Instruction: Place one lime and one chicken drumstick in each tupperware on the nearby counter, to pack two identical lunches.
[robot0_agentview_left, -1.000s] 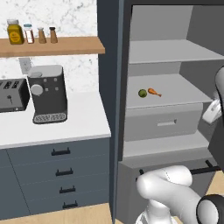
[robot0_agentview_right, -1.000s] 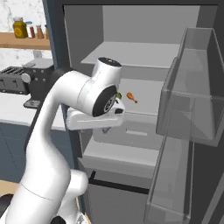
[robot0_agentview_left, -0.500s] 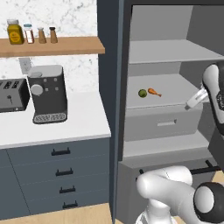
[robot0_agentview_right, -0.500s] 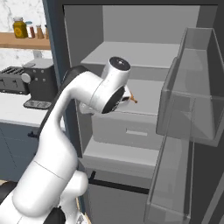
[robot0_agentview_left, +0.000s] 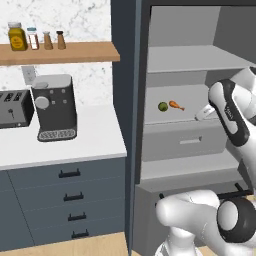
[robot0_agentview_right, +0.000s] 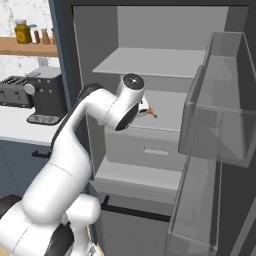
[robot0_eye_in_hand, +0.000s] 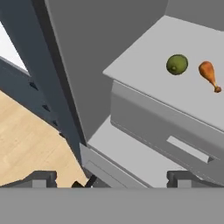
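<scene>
While lime (robot0_eye_in_hand: 176, 64) and drumstick (robot0_eye_in_hand: 208, 75) sit side by side on the fridge shelf (robot0_eye_in_hand: 144, 65), gripper (robot0_eye_in_hand: 111, 178) hangs w/ jaws spread, empty, lining up to grab one.

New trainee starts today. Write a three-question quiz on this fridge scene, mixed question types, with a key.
1. True or false: the lime and the chicken drumstick lie on the same fridge shelf.
2. The gripper is: A) open, holding nothing; B) shut on the lime; C) shut on the drumstick.
3. Fill in: on the counter, the toaster stands beside the ____.

Key: 1 true; 2 A; 3 coffee machine.
</scene>
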